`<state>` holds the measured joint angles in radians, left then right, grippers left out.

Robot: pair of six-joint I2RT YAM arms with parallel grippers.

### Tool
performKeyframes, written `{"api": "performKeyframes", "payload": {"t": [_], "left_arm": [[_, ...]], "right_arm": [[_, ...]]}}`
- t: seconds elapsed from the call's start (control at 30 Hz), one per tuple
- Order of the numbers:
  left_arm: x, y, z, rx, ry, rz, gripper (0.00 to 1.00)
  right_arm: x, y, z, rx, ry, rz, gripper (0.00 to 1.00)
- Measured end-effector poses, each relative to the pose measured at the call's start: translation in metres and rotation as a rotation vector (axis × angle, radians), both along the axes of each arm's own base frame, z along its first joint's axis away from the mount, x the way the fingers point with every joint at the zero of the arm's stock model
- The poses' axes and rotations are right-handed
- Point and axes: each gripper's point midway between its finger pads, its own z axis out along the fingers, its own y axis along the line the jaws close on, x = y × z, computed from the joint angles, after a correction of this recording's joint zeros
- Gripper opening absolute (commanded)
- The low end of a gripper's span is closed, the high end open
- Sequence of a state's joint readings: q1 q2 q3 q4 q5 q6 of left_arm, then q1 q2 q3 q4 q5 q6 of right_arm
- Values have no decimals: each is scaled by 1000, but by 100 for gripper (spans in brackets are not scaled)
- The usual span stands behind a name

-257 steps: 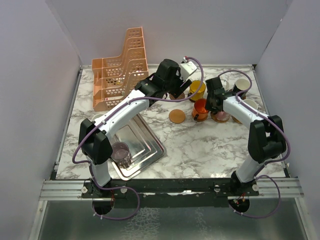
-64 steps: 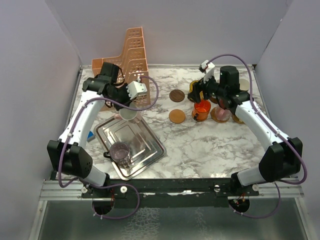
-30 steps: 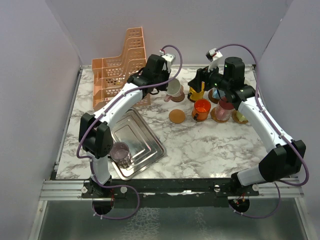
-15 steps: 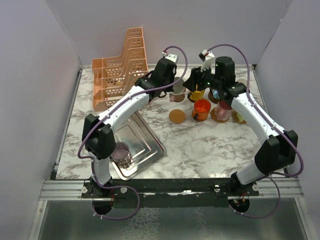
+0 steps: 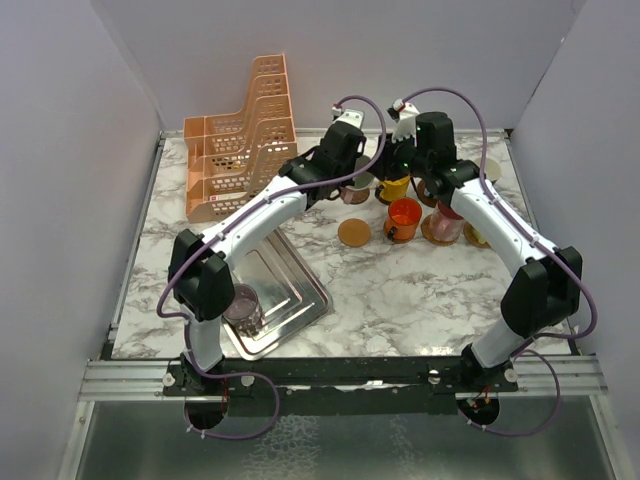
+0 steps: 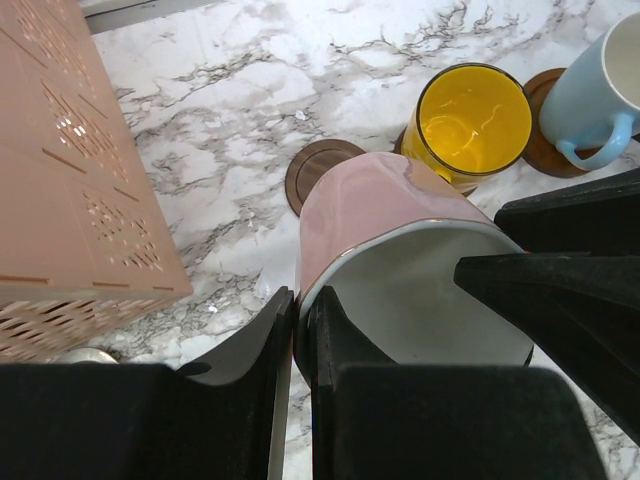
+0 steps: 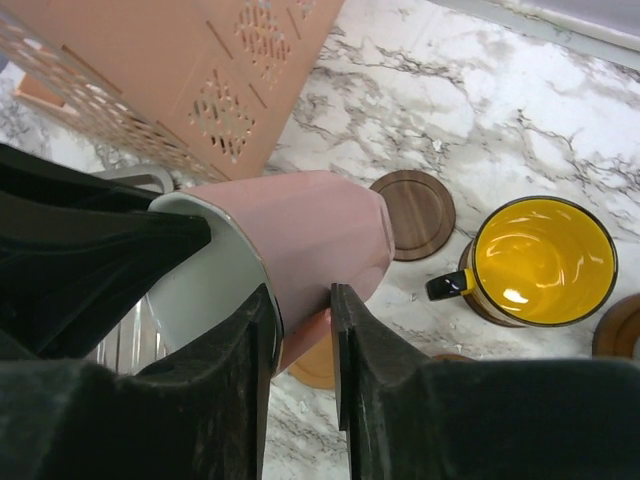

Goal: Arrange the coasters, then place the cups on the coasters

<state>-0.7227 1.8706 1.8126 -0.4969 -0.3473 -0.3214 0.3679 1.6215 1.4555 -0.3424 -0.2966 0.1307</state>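
Observation:
A pink cup (image 6: 370, 200) hangs tilted above an empty dark coaster (image 6: 315, 170) at the back middle of the table. My left gripper (image 6: 297, 300) is shut on the cup's rim. My right gripper (image 7: 300, 290) has come in from the other side. One finger is inside the pink cup (image 7: 310, 230) and the outer one touches its side. A yellow cup (image 6: 473, 120) and a light blue cup (image 6: 600, 90) stand on coasters just to the right. A bare tan coaster (image 5: 353, 232) lies beside an orange cup (image 5: 403, 215). A grey-purple cup (image 5: 243, 305) stands in the tray.
A silver tray (image 5: 300, 290) lies at the front left. An orange perforated organizer (image 5: 240, 140) fills the back left corner, close to the left arm. More cups on coasters crowd the back right, under and beside the right arm.
The left arm has carried the pink cup rightward to above the dark coaster. The right gripper has moved in and narrowed its jaws over the cup's wall.

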Motion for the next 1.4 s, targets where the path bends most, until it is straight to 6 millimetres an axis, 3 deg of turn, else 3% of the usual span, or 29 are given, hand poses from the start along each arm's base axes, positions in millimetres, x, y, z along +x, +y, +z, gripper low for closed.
{"api": "performKeyframes", "payload": {"t": [0.27,0.9,1.13,1.3,1.4], "left_arm": [[1,-3,1,9,-12,12,16],[-9,-30,15,-50,-7,-169,29],[-21,-48,45,-125,-56,-291,40],[-30,-47,69,-129,-108,-358,48],[-33,-37,79,-103,-144,-378,53]], "right_arm": [[8,-7,-6,-49,-5,-71,1],[9,-19,-21,-95,24,-126,1],[6,-24,-43,-114,92,-153,1],[7,-26,-51,-104,125,-189,1],[9,-27,-54,-93,141,-217,1]]}}
